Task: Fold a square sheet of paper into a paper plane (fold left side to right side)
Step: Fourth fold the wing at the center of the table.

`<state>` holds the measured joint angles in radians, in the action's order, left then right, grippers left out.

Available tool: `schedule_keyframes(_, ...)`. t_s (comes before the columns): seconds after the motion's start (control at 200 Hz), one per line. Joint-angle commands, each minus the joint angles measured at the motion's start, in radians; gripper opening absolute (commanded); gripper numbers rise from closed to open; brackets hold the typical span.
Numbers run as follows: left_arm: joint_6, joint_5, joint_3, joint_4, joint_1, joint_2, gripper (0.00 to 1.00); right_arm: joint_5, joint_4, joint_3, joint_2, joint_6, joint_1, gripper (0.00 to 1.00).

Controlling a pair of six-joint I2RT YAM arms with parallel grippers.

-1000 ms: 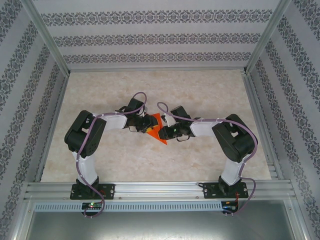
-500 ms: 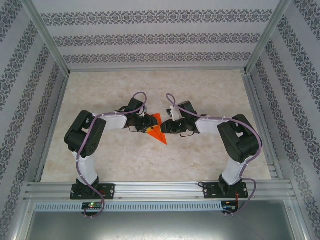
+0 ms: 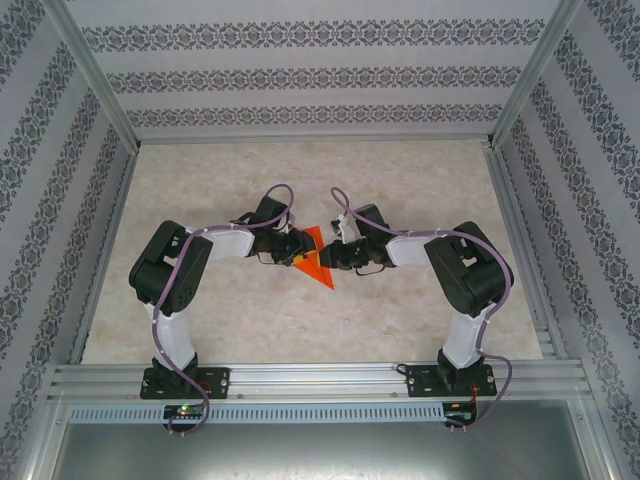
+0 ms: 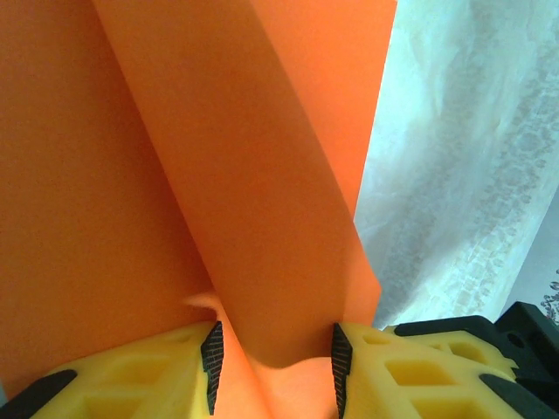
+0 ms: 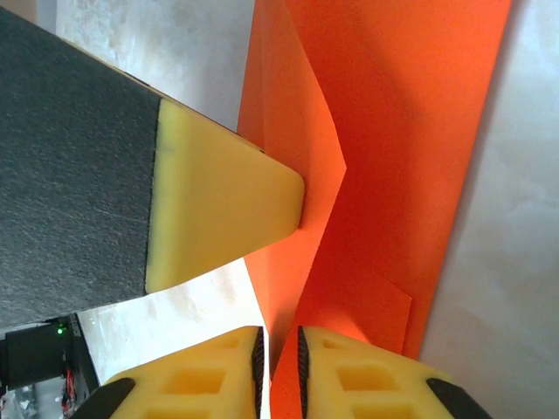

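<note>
Right end effector (image 3: 335,255) has shifted, nipping the orange paper (image 3: 316,258).

I work inside a lab test cell: a pale marble-patterned tabletop (image 3: 300,320) boxed in by silver aluminium frame rails (image 3: 320,378), with grey floral-striped wallpaper panels (image 3: 320,75) as staged walls, and my two arms bolted to the near rail.
</note>
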<state>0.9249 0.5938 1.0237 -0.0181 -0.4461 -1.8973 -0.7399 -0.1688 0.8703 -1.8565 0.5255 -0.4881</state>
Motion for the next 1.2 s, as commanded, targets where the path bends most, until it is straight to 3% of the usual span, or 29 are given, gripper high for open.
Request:
schedule_keyframes(0.0,-0.014,-0.049,-0.001,-0.063,-0.011,0.004,0.42,-0.023,-0.014,0.026,-0.011,0.004,-0.001,0.15)
schedule_keyframes(0.215,-0.016,-0.05,-0.002,-0.066,-0.011,0.004,0.42,0.009,0.037,0.046,-0.009,-0.025,0.002,0.0)
schedule_keyframes(1.194,-0.023,-0.049,0.009,-0.08,-0.011,0.004,0.42,0.089,0.175,0.095,-0.038,-0.102,0.039,0.0)
